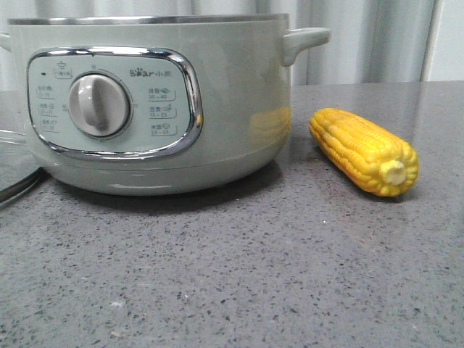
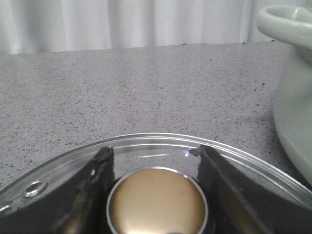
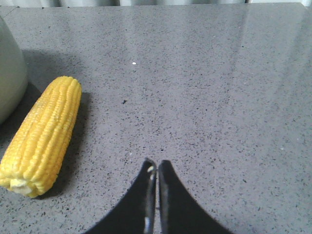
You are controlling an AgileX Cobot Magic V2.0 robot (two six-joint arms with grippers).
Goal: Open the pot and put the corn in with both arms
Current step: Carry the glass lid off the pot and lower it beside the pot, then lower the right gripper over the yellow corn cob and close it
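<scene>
The pale-green pot [image 1: 217, 109] stands at the back left of the table with no lid on its steel rim; its side shows in the left wrist view [image 2: 292, 112]. The yellow corn [image 1: 362, 150] lies on the table to the pot's right, stub end towards me, and shows in the right wrist view [image 3: 41, 134]. My left gripper [image 2: 154, 151] is shut on the gold knob [image 2: 157, 202] of the glass lid [image 2: 63, 163], which sits low beside the pot. My right gripper [image 3: 157, 163] is shut and empty over bare table, to the right of the corn.
The grey speckled table [image 1: 239, 275] runs to a white curtain [image 1: 362, 36] at the back. The glass lid's edge [image 1: 9, 156] shows left of the pot. The pot's side handle [image 1: 304, 40] juts out towards the corn.
</scene>
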